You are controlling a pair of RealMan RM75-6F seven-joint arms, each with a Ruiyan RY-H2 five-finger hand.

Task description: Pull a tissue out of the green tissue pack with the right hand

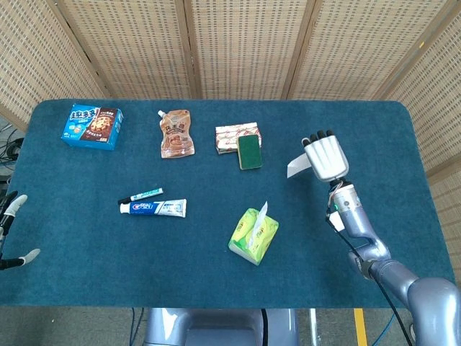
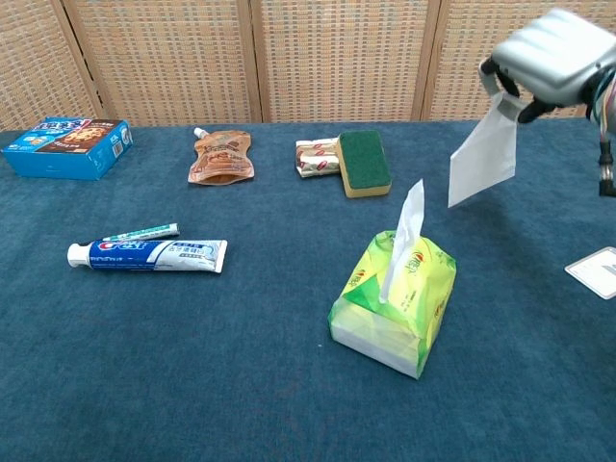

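The green tissue pack lies at the front middle of the blue table, with another white tissue sticking up from its slot. My right hand is raised to the right of the pack and pinches a pulled-out white tissue, which hangs free in the air, clear of the pack. Only the fingertips of my left hand show at the far left edge of the head view, spread apart and holding nothing.
A toothpaste tube and a marker pen lie to the left. At the back are a blue cookie box, a brown pouch, and a green sponge beside a red-white packet. A white card lies far right.
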